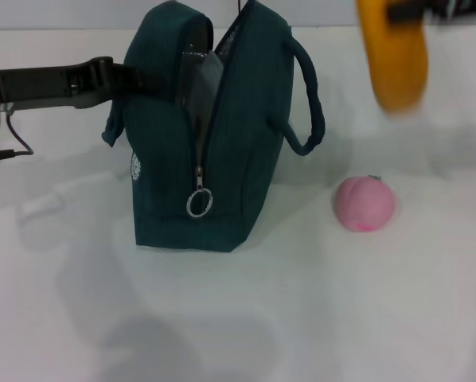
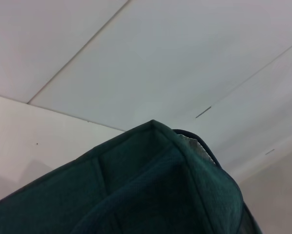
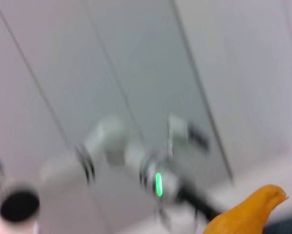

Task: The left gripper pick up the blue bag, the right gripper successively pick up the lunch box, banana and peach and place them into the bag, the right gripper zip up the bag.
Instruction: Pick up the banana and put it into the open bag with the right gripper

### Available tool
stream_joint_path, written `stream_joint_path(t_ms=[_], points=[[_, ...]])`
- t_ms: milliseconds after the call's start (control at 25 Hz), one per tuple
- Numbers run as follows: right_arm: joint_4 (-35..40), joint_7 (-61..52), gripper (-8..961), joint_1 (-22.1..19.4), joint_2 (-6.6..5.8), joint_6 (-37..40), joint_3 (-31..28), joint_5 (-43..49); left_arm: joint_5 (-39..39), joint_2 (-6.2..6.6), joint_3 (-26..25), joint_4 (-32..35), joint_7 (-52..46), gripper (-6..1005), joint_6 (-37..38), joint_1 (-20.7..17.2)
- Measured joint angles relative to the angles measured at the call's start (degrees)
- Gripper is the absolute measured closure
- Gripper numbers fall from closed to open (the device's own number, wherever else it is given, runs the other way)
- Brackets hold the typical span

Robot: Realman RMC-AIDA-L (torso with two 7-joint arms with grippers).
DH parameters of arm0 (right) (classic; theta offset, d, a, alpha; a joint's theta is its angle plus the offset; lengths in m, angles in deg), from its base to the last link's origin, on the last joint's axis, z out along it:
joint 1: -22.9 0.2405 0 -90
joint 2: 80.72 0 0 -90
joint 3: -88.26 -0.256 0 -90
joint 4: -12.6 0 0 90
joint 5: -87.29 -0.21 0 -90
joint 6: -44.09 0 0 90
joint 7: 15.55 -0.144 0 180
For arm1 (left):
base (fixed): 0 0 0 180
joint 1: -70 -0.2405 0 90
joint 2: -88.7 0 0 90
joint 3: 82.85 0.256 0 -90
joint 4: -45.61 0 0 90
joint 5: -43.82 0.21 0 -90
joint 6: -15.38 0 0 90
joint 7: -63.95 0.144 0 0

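The blue bag (image 1: 210, 127) stands upright on the white table, its zipper open down the front with the ring pull (image 1: 199, 202) hanging low. My left gripper (image 1: 130, 79) reaches in from the left and is shut on the bag's upper left side; the bag's fabric (image 2: 151, 190) fills the lower part of the left wrist view. The banana (image 1: 393, 56) hangs high at the upper right, held by my right gripper (image 1: 409, 9) at the frame's top edge; its tip (image 3: 248, 212) shows in the right wrist view. The peach (image 1: 364, 204) lies on the table right of the bag. The lunch box is out of view.
One navy handle (image 1: 311, 103) loops out on the bag's right side. White table (image 1: 302, 302) spreads in front of the bag and around the peach. The left arm (image 3: 136, 161) shows far off in the right wrist view.
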Motion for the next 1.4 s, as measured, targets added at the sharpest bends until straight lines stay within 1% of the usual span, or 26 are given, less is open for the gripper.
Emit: stream_joint_path(t_ms=[120, 200, 240, 360, 440, 520, 640, 680, 720, 800, 880, 1080, 1400], points=[[-4.4, 3.4, 503, -3.2, -0.51, -3.7, 0.5, -10.3, -0.3, -0.14, 0.0, 0.0, 0.0, 962, 0.3, 0.2], [-9.2, 7.4, 502, -4.2, -0.1, -5.2, 0.5, -15.2, -0.8, -0.19, 0.0, 0.0, 0.0, 962, 0.7, 0.2], [-11.0, 8.6, 502, -4.3, 0.19, -5.5, 0.5, -16.1, -1.1, -0.19, 0.0, 0.0, 0.0, 962, 0.9, 0.2], [-21.0, 16.2, 502, -4.5, 1.51, -7.7, 0.4, -20.3, -1.3, -0.38, 0.0, 0.0, 0.1, 962, 1.0, 0.2], [-26.1, 20.7, 502, -4.1, 2.26, -9.1, 0.3, -21.3, -1.3, -0.53, 0.1, 0.0, 0.1, 962, 1.0, 0.2], [-29.7, 25.3, 502, -3.6, 3.31, -10.7, 0.4, -21.3, -1.4, -0.57, 0.1, 0.0, 0.2, 962, 1.0, 0.2], [-32.1, 30.4, 502, -3.3, 5.1, -12.5, 1.0, -21.6, -1.4, -0.54, 0.1, 0.0, 0.2, 962, 1.1, 0.2], [-32.1, 30.4, 502, -3.3, 5.1, -12.5, 1.0, -21.6, -1.4, -0.53, 0.1, 0.0, 0.2, 962, 1.1, 0.2], [-36.0, 34.3, 502, -2.7, 5.81, -13.5, 2.6, -23.6, -1.4, -0.53, 0.2, 0.0, 0.2, 962, 1.1, 0.2], [-42.2, 38.6, 502, -1.1, 5.73, -14.6, 5.6, -27.3, -1.4, -0.55, 0.6, 0.0, 0.2, 962, 1.1, 0.2], [-45.1, 40.8, 502, -0.2, 5.69, -16.4, 8.0, -29.3, -1.5, -0.6, 0.9, 0.0, 0.4, 962, 1.2, 0.2], [-48.1, 42.3, 502, 0.7, 5.94, -19.8, 13.2, -31.1, -1.6, -0.82, 1.1, 0.0, 0.9, 962, 1.2, 0.2], [-55.3, 41.8, 502, -0.4, 5.99, -20.7, 13.5, -31.9, -1.6, -0.87, 0.4, 0.0, 0.9, 962, 0.8, -0.5]])
